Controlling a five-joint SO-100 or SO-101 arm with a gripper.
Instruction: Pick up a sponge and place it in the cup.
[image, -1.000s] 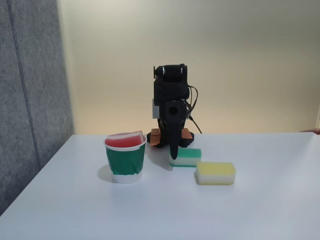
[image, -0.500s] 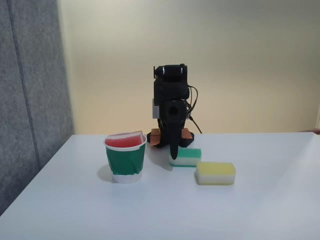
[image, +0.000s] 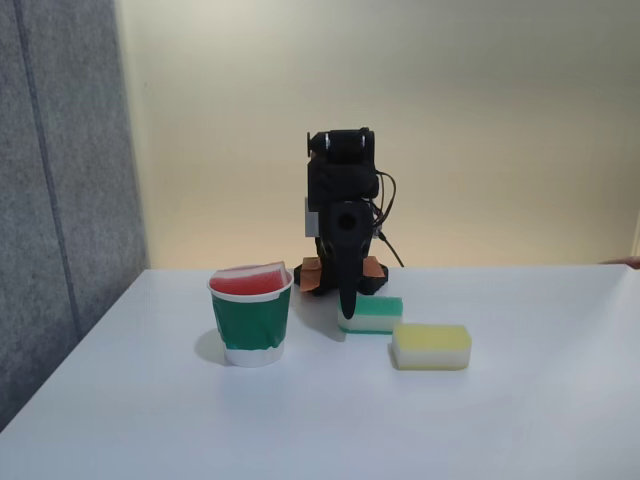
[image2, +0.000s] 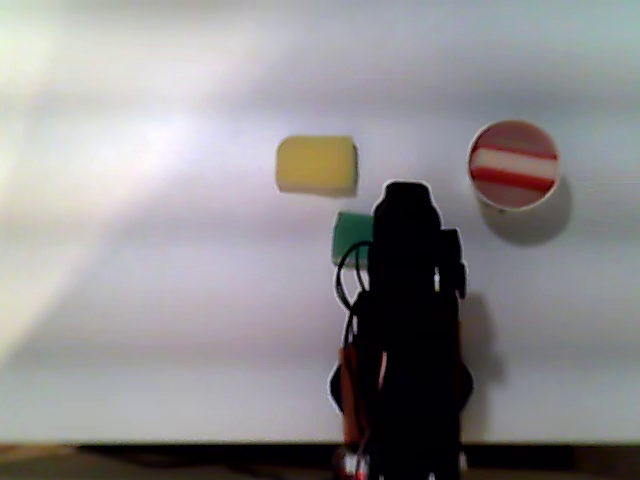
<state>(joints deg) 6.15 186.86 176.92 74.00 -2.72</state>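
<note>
In the fixed view the sponge (image: 248, 281) sits in the cup (image: 251, 327), left of the arm (image: 343, 225) standing at the bench's (image: 320, 420) far edge. Two other sponges lie right of the cup: one (image: 372, 314) just before the arm, another (image: 431, 346) nearer the front.

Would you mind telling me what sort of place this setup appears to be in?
Probably an office or lab corner set up for robot trials: a plain white table, a grey fabric partition beside a bare cream wall, and a small black arm mounted at the table's far edge.
</note>
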